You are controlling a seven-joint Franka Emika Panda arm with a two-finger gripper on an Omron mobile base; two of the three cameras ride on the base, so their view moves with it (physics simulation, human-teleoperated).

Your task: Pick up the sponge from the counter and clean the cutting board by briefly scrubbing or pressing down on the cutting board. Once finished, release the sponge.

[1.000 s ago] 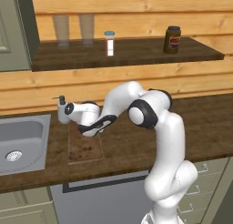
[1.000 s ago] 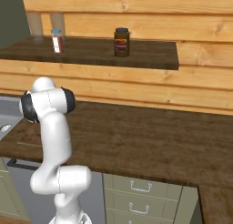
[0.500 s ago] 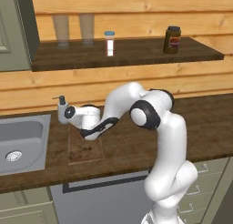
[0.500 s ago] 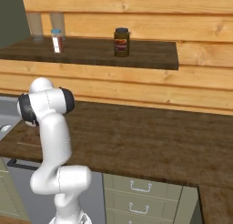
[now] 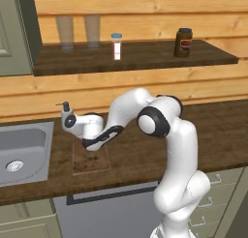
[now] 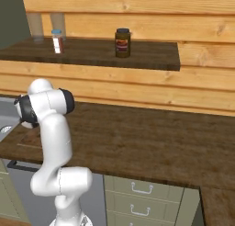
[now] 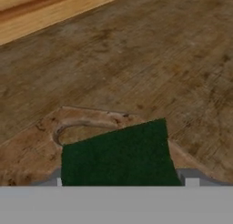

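The dark green sponge (image 7: 119,157) is held in my gripper at the mottled brown cutting board (image 7: 36,148), close to the board's thin light edge. My gripper (image 7: 125,182) straddles it: one fingertip (image 7: 59,182) sits at one side of the sponge, and the other presses the far side, so the jaws are closed on it. In the left base view the arm stretches left and the hand (image 5: 76,126) hangs low over the cutting board (image 5: 89,159) on the dark wood counter (image 5: 218,126); the sponge is hidden there under the hand.
A soap dispenser (image 5: 65,108) stands just behind the hand, and a steel sink (image 5: 22,152) lies left of the board. The wall shelf (image 5: 145,55) above holds a dark jar (image 5: 183,42), a small bottle (image 5: 116,46) and two glasses. Bare counter (image 6: 160,138) stretches right.
The hand has sunk slightly toward the board. The rest of the arm and the scene look the same.
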